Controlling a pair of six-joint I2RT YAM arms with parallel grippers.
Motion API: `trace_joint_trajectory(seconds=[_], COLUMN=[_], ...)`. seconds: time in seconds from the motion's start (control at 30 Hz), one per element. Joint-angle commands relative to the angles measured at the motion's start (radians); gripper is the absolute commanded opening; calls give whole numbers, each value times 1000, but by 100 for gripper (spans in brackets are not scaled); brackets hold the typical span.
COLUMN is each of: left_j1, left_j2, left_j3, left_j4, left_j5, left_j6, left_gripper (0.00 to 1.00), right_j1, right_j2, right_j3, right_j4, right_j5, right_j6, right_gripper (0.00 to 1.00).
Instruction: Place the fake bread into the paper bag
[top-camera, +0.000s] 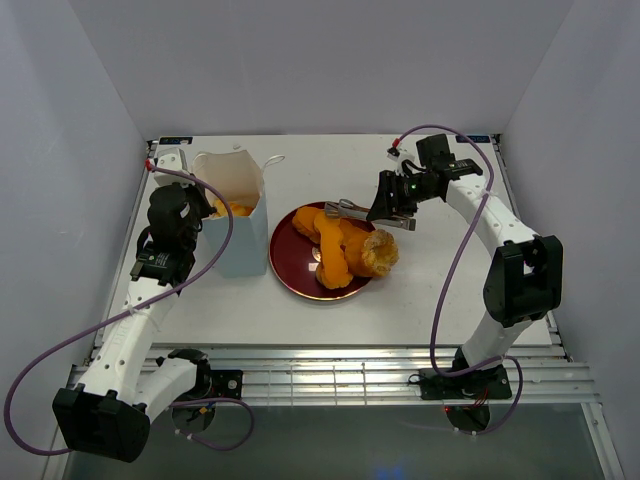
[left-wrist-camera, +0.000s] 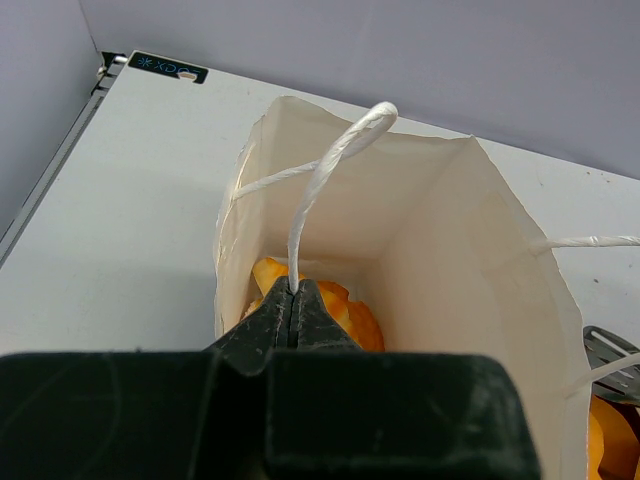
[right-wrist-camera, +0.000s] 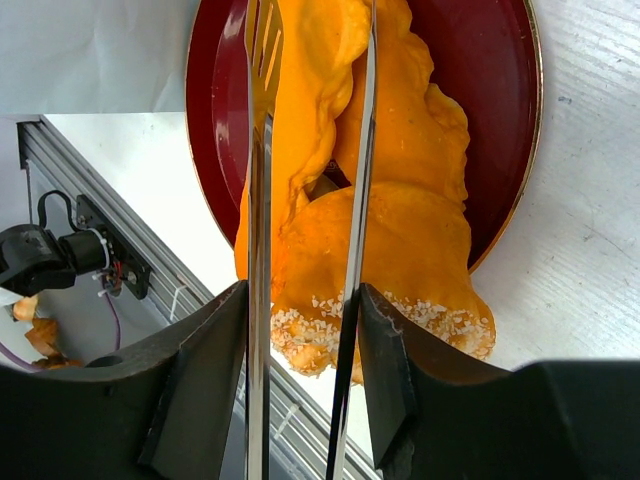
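Observation:
The white paper bag (top-camera: 243, 238) stands upright left of the dark red plate (top-camera: 293, 276), with orange fake bread (top-camera: 238, 208) inside. My left gripper (top-camera: 197, 206) is at the bag's near rim, shut on its white cord handle (left-wrist-camera: 322, 172); bread (left-wrist-camera: 350, 312) shows in the bag just past the fingertips. Several orange and golden pastries (top-camera: 345, 250) lie piled on the plate. My right gripper (top-camera: 393, 213) is part open around metal tongs (top-camera: 355, 211) over the plate's far side. In the right wrist view the tong arms (right-wrist-camera: 258, 200) stand apart, straddling a long orange piece (right-wrist-camera: 312, 90).
A sugar-sprinkled bun (right-wrist-camera: 440, 322) lies at the plate's rim (right-wrist-camera: 512, 90). The table's front edge with metal rails (top-camera: 330, 375) runs below the plate. Grey walls enclose the table on three sides. The tongs' tip (left-wrist-camera: 606, 350) shows right of the bag.

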Motion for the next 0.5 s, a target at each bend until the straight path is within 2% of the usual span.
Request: trace_joint_trajectory(seconds=[0.0, 0.47], left_j1=[5, 5], left_j2=[-25, -24], left_j3=[25, 26], left_j4=[-10, -10], left_j5=[11, 14], left_j6=[-5, -5], left_gripper=[0, 0], right_j1=[-4, -3], right_j2=[-7, 12], right_j3=[36, 22], right_j4=[-8, -8], right_j5=[-1, -67], right_j6=[-13, -18], right_gripper=[52, 52])
